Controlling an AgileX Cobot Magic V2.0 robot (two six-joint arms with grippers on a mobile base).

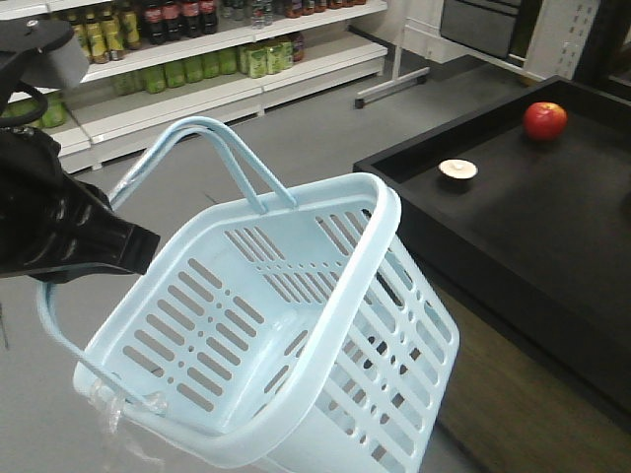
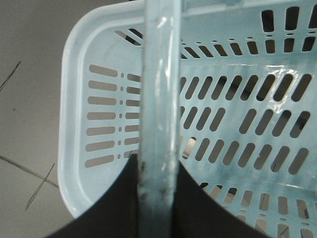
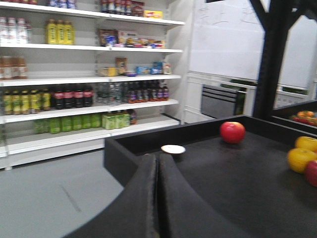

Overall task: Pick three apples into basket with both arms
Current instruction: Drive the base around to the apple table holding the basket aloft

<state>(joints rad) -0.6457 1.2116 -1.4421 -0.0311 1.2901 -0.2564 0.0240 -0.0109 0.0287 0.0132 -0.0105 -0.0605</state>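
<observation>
The pale blue basket [image 1: 389, 212] hangs tilted over the floor, beside the black table's near corner, and nothing lies in it. My left gripper [image 1: 138, 244] is shut on one hoop handle [image 2: 158, 99], which runs straight up between the jaws of the left gripper [image 2: 157, 183] in the wrist view. One red apple [image 1: 544, 119] sits far back on the table; the right wrist view also shows this apple [image 3: 232, 132]. Another red fruit [image 3: 312, 172] is cut off at that view's right edge. My right gripper [image 3: 158, 161] is shut on nothing, low over the table's near end.
A small white disc [image 1: 457, 170] lies on the raised-edge black table [image 1: 552, 246] near its left rim. Yellow-orange fruits [image 3: 301, 159] sit at the table's right. Store shelves with bottles [image 3: 74, 94] line the back wall across the grey floor [image 1: 325, 138].
</observation>
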